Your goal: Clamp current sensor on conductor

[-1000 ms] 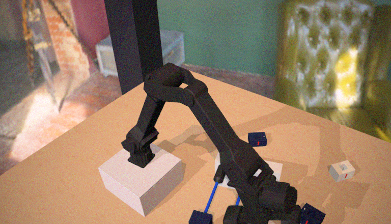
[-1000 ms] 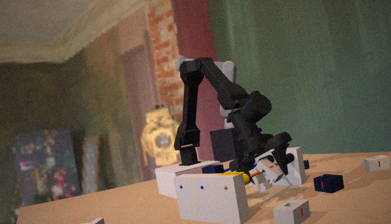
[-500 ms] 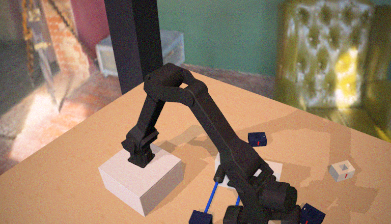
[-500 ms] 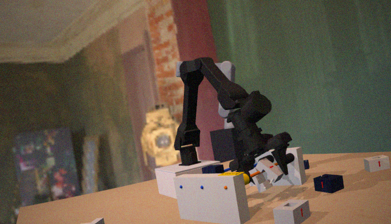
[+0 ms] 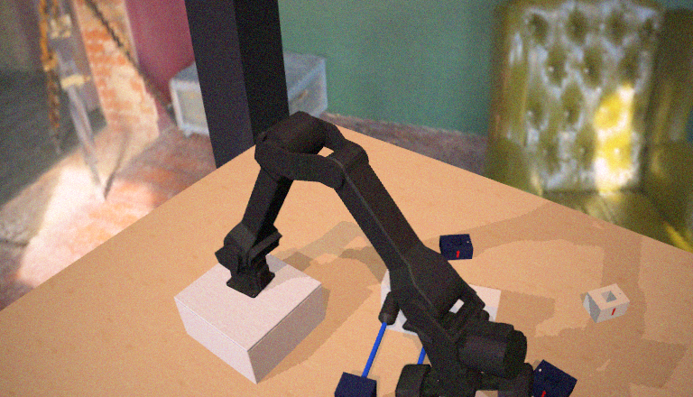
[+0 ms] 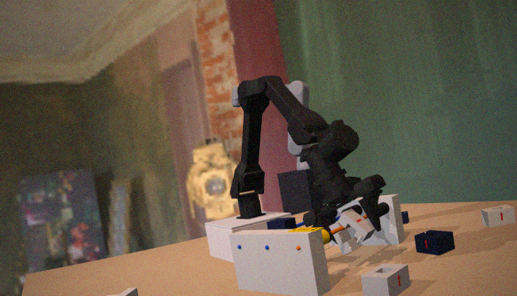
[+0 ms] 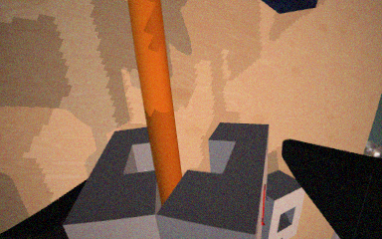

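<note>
The open split-core sensor [image 6: 358, 226] [image 7: 214, 199] stands with its two halves spread in a V. The orange conductor [image 6: 338, 230] [image 7: 156, 75] runs into the gap between the halves. A yellow LOAD label [image 6: 305, 229] and a yellow knob [image 6: 325, 235] mark one end of it. A red arrow shows on the sensor's right half; its direction is too small to tell. My gripper [image 6: 352, 233] [image 7: 202, 160] is open, with one finger on either side of the sensor and a visible gap on the right. In the top view the arm hides the sensor.
White end blocks [image 6: 274, 266] [image 6: 394, 216] hold the conductors, including blue conductors [image 5: 375, 349] [image 5: 421, 355]. A dark blue box [image 5: 355, 384] [image 6: 281, 223] is at one blue conductor. Other dark blue boxes [image 5: 456, 247] [image 5: 554, 378] [image 6: 434, 241] and white boxes [image 5: 603, 309] [image 6: 385, 281] [image 6: 495, 217] stand around.
</note>
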Controlling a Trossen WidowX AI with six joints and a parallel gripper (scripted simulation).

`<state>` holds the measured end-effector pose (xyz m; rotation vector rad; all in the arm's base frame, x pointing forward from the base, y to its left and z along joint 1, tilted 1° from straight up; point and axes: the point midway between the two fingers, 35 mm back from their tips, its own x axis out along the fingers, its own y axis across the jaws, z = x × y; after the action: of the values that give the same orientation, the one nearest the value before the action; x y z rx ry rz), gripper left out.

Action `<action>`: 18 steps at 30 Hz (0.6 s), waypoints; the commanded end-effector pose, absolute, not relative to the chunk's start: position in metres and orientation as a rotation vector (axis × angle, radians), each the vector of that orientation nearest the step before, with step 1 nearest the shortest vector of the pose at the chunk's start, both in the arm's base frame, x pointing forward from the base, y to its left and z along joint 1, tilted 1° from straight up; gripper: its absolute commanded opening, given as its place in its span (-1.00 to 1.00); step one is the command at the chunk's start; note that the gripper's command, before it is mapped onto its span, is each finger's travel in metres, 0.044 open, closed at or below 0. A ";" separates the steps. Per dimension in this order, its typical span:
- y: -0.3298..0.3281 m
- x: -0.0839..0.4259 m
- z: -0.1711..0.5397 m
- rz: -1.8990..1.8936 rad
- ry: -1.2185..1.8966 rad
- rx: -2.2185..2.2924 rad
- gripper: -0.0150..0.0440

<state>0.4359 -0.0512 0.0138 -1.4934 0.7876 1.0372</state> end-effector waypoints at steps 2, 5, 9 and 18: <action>-0.050 0.440 0.018 1.026 0.774 -1.496 1.00; -0.050 0.440 0.018 1.026 0.774 -1.496 1.00; -0.050 0.440 0.018 1.026 0.774 -1.496 1.00; -0.051 0.436 0.014 1.037 0.788 -1.493 0.95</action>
<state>0.4355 -0.0513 0.0136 -1.4922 0.7889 1.0386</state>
